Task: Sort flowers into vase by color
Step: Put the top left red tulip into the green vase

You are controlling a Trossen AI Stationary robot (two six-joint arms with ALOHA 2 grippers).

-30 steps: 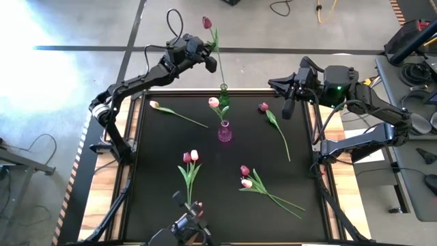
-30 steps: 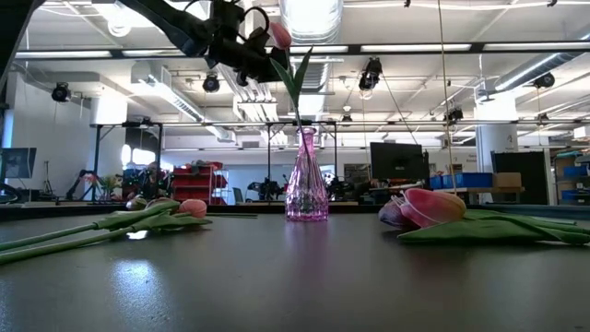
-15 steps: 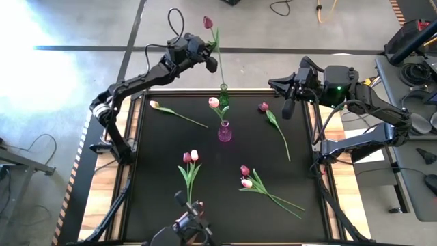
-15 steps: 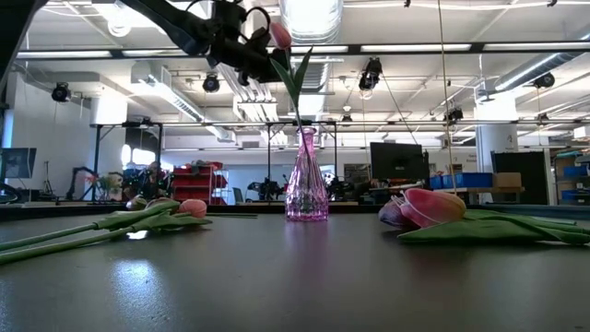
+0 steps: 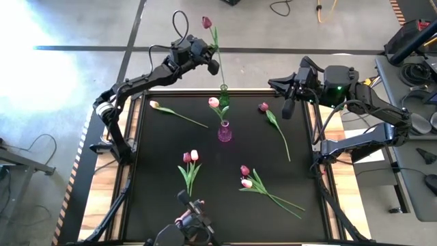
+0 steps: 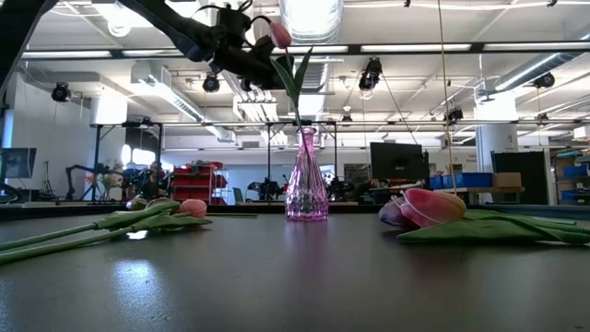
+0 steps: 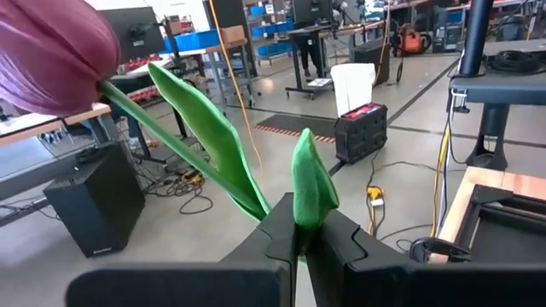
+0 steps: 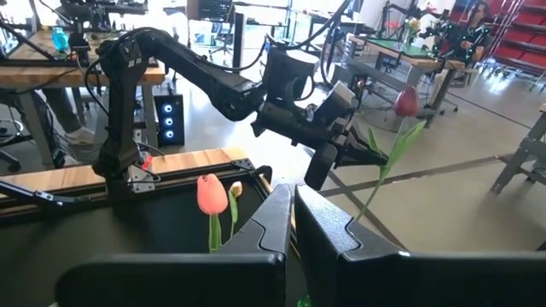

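Left gripper (image 5: 208, 60) raised beyond table's far edge, fingers clamped on stem of maroon tulip (image 5: 207, 22); stem's lower end is set in green vase (image 5: 223, 98). Pink tulip (image 5: 214, 102) is held in pink vase (image 5: 224, 131) at table centre. Remaining flowers are scattered on black mat (image 5: 157, 150). Right gripper (image 5: 289, 106) is parked at far right, fingers together.

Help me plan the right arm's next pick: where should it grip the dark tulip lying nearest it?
Grip the dark tulip mid-stem, coming straight down with fingers across the stem. It lies flat and alone, and the thin stem below its leaf is bare; the right gripper waits beside the head.
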